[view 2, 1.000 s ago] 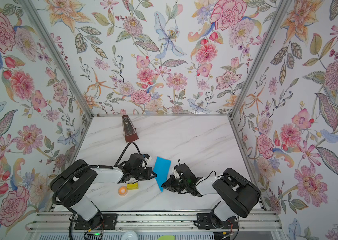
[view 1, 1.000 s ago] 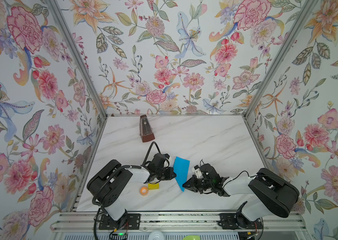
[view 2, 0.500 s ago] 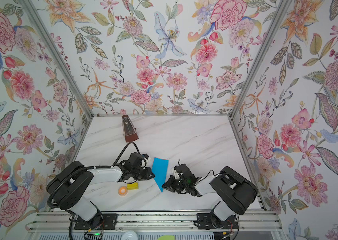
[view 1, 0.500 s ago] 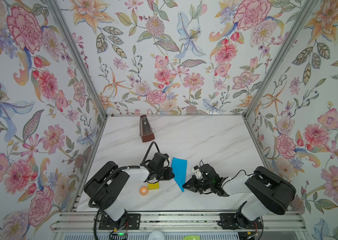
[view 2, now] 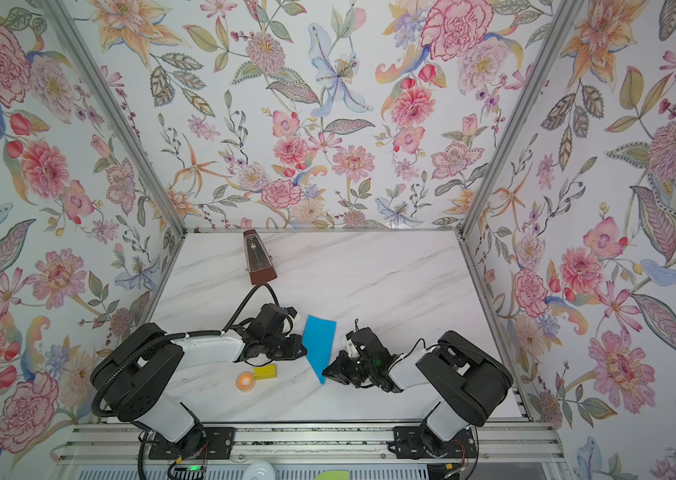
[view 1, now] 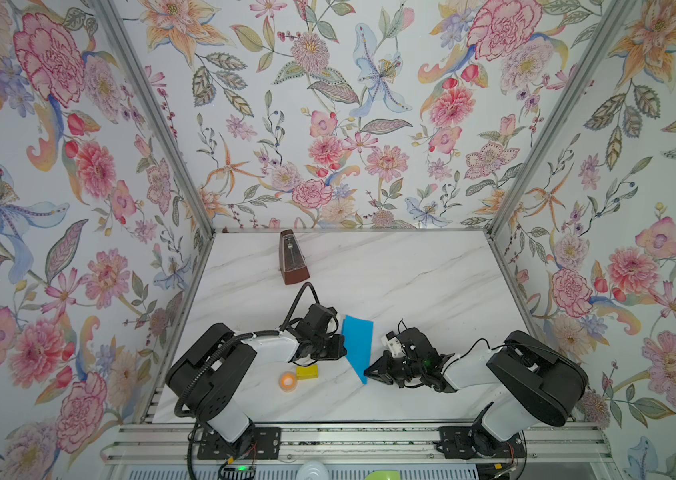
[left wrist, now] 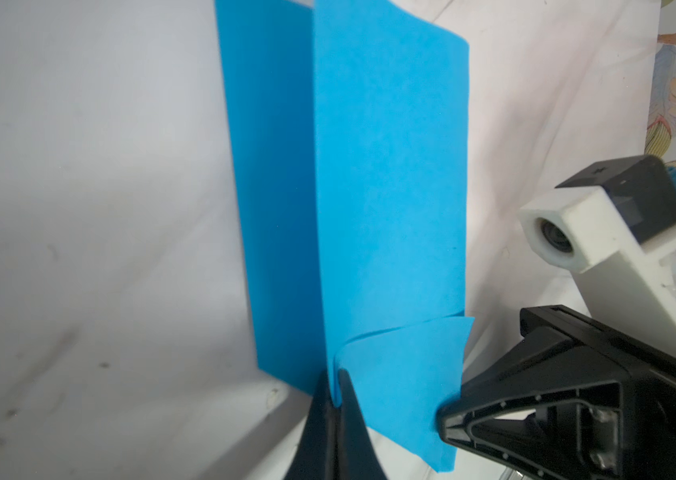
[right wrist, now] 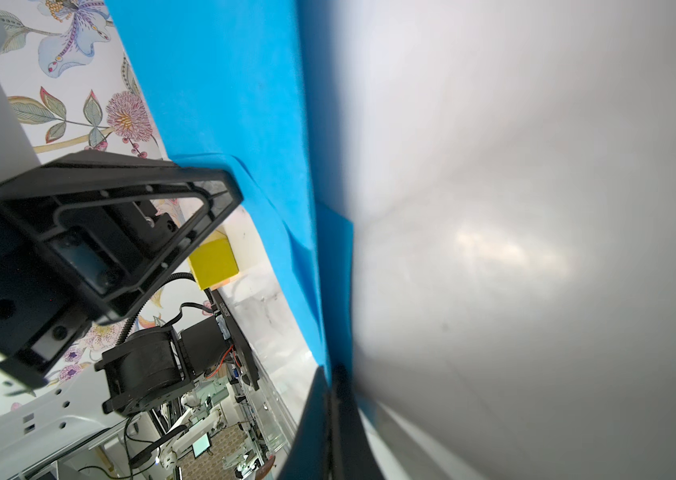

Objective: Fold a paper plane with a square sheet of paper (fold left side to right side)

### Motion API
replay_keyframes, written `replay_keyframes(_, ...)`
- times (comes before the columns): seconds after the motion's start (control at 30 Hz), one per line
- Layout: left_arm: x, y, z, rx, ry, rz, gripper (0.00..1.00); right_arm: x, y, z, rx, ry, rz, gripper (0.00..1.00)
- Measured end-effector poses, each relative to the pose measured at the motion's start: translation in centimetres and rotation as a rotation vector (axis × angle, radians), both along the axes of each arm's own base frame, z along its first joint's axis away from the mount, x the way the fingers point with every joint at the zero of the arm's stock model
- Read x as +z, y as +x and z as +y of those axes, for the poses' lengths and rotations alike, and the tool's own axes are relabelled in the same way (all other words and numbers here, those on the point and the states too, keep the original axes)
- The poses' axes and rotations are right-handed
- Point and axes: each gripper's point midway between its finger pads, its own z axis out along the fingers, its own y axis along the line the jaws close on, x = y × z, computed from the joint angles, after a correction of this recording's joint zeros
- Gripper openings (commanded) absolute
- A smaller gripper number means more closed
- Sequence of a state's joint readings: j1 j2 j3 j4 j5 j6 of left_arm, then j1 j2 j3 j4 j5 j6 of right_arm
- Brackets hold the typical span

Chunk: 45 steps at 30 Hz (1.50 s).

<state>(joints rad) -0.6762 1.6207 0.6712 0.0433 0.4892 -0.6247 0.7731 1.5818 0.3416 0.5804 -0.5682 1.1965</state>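
Observation:
The square sheet of paper (view 1: 357, 345) (view 2: 319, 345) is bright blue and folded into the narrow, pointed form of a paper plane, with layered flaps (left wrist: 390, 187) (right wrist: 236, 104). It is held a little off the marble table near the front middle, point toward the front. My left gripper (view 1: 343, 352) (view 2: 304, 351) (left wrist: 335, 395) is shut on the fold at its left edge. My right gripper (view 1: 366, 372) (view 2: 325, 374) (right wrist: 330, 382) is shut on the pointed near tip. Each wrist view also shows the other arm's gripper at the paper's edge.
A brown metronome (view 1: 292, 259) (view 2: 259, 259) stands at the back left of the marble table (view 1: 432, 282). A small yellow block (view 1: 306, 372) (view 2: 265, 372) (right wrist: 213, 264) and an orange tape roll (view 1: 287, 380) (view 2: 245, 380) lie just in front of the left gripper. Flowered walls enclose three sides.
The paper and my left gripper have shifted very slightly to the left. Both grips on the paper stay the same.

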Motion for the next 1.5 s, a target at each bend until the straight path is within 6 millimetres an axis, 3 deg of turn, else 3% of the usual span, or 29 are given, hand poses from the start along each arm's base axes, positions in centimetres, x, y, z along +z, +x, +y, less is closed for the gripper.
replay_keyframes(0.2, 0.6, -0.3, 0.3, 0.003, 0.005, 0.002, 0.0, 0.0, 0.2, 0.2, 0.019, -0.014, -0.008, 0.0)
replay_keyframes(0.43, 2.9, -0.2, 0.4, 0.009, 0.012, -0.021, 0.0, 0.0, 0.4, 0.9, 0.057, -0.016, -0.011, 0.0)
replay_keyframes(1.0, 5.0, -0.3, -1.9, -0.037, 0.029, -0.032, 0.0, 0.0, 0.4, 2.1, 0.118, 0.001, -0.018, 0.0)
replay_keyframes(1.5, 3.2, 0.7, -4.1, -0.075, 0.079, -0.007, 0.0, -0.1, 0.3, 2.6, 0.14, 0.014, -0.021, 0.0)
